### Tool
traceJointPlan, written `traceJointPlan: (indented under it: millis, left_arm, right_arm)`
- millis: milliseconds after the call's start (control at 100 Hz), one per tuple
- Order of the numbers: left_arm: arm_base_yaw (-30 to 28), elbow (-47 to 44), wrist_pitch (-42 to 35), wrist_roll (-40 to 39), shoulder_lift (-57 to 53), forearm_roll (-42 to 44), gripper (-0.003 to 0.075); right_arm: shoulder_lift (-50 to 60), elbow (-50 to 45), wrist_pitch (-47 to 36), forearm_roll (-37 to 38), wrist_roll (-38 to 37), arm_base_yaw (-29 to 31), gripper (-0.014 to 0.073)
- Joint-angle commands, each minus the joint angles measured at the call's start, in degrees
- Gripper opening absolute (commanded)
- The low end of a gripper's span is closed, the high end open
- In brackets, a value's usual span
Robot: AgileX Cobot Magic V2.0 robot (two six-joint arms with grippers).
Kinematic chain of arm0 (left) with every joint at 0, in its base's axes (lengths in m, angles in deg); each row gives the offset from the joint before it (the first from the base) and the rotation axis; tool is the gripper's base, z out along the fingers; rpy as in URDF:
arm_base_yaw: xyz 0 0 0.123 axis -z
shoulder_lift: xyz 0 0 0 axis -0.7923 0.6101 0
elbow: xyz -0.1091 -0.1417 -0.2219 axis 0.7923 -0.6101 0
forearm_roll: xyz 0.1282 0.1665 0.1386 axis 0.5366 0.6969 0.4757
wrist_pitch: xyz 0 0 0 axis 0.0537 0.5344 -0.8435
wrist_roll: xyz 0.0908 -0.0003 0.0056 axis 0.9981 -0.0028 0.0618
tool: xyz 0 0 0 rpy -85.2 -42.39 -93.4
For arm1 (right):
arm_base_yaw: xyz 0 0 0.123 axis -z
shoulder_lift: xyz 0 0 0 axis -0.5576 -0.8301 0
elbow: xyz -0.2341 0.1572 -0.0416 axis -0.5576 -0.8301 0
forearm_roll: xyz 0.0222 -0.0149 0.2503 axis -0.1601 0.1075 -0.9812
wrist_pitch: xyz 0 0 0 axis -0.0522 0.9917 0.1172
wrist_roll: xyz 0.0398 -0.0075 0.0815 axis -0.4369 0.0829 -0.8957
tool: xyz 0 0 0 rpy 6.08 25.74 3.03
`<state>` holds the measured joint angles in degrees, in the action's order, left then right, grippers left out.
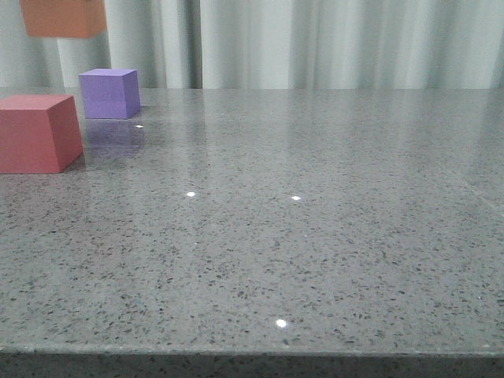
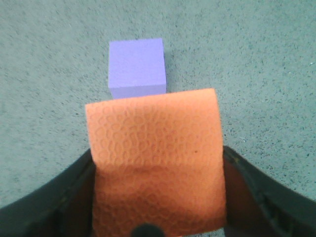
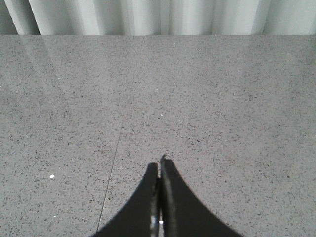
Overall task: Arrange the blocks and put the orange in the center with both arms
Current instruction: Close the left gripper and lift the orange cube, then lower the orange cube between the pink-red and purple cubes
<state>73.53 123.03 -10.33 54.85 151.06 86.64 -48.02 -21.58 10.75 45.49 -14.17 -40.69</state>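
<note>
Holding orange cube (image 2: 155, 163) aloft by opposite side faces, left jaws clamped on it above purple cube (image 2: 137, 68); red-pink cube (image 1: 37, 132) on surface (image 1: 315, 236); right jaws closed empty; foam looks light, squashy

Black, tapered, curved claw (image 3: 159, 197) fingers

Right gripper (image 3: 159, 170), fingertips pressed together, apparently just above speckled grey table (image 3: 222, 98), pale curtain (image 3: 148, 15) behind.
</note>
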Motion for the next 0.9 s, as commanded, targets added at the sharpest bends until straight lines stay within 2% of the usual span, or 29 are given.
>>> traceJointPlan:
  millis: [0, 260, 890]
  left_arm:
    - [-1.8, -1.3, -7.9, 3.2, -2.8, -3.9, 0.0300]
    - [-4.3, -4.8, -10.6, 4.6, -2.0, -4.7, 0.0300]
    - [-4.3, -5.1, -14.5, 5.0, 6.5, -4.7, 0.0300]
  right_arm:
    - [0.0, 1.5, -4.5, 0.5, 0.1, 0.5, -0.0069]
    - [0.0, 1.5, -4.5, 0.5, 0.1, 0.5, -0.0069]
    - [0.0, 1.5, -4.5, 0.5, 0.1, 0.5, -0.0069]
